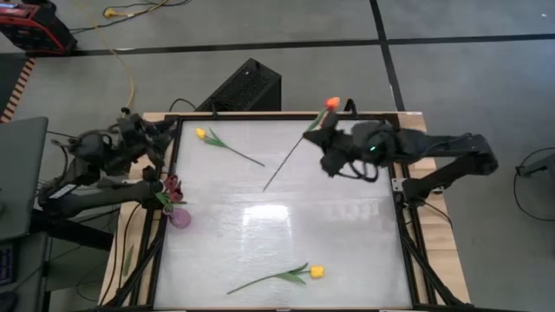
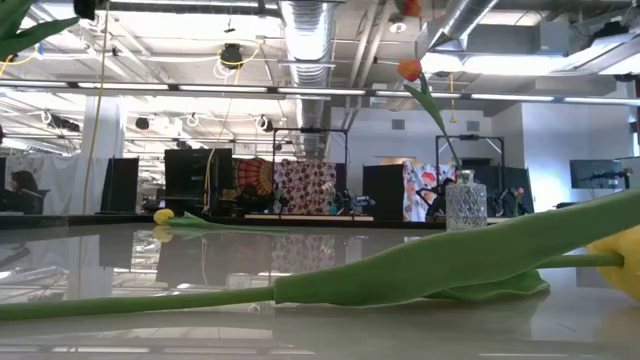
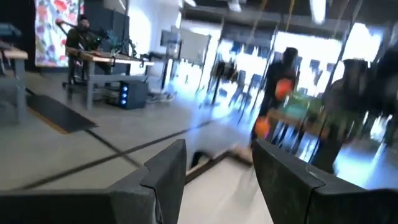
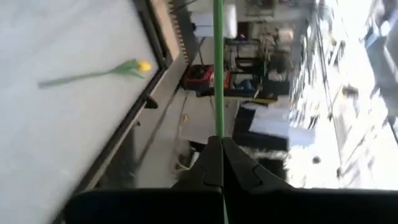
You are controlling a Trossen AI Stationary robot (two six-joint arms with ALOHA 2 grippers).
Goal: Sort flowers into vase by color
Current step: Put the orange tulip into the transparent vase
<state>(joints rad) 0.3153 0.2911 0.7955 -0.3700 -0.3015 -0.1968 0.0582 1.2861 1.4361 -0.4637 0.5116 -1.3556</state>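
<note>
1. Your right hand (image 1: 323,141) is raised over the far right part of the pale glossy surface (image 1: 277,217), its dark fingers (image 4: 214,163) pinched together on the thin green stem of an orange-headed artificial tulip (image 1: 332,104); the stem slants down toward the middle of the surface, the head out past the far edge.
2. Your left hand (image 1: 160,139) sits at the surface's far left edge, fingers (image 3: 166,171) spread with nothing between them (the wrist camera looks out into the room).
3. A small pinkish vase (image 1: 179,217) stands at the left edge, near the left arm, with dark red-maroon tulips (image 1: 173,186) in it.
4. A yellow-headed tulip (image 1: 202,133) lies flat in the far left part of the surface, well apart from the vase.
5. A second yellow tulip with green leaves (image 1: 316,272) lies near the front edge, right of centre.
6. A clear cut-glass vase (image 2: 465,205) shows in the low view, standing at the far side, under the held tulip.
</note>
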